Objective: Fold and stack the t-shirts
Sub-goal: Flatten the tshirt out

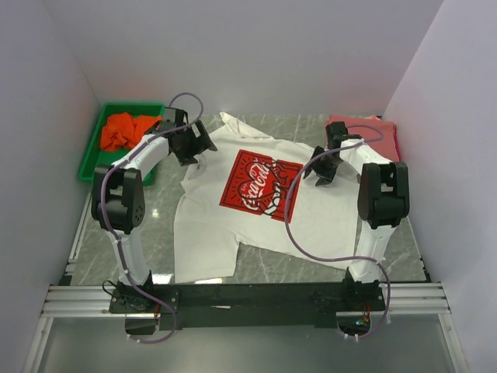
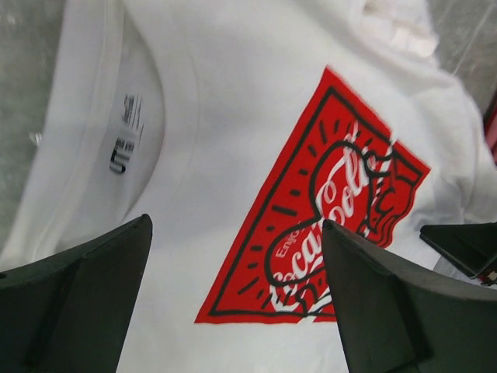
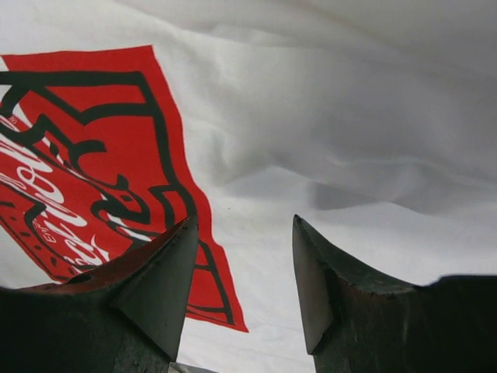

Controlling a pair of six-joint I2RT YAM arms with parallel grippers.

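Hovering open, empty, both end effectors [image 1: 196, 161] [image 1: 322, 177] sit near edges of the white t-shirt [image 1: 311, 217].

High rear overview, both wrist views close above white t-shirt [image 1: 210, 225]

Neck label [image 2: 126, 140] lettering on the white t-shirt [image 2: 233, 109], illegibly small and blurred.

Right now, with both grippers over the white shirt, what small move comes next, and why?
Probably lower the left gripper to pinch the white t-shirt beside its collar: the shirt lies spread, print up, unfolded, and the right gripper too hangs open, holding nothing.
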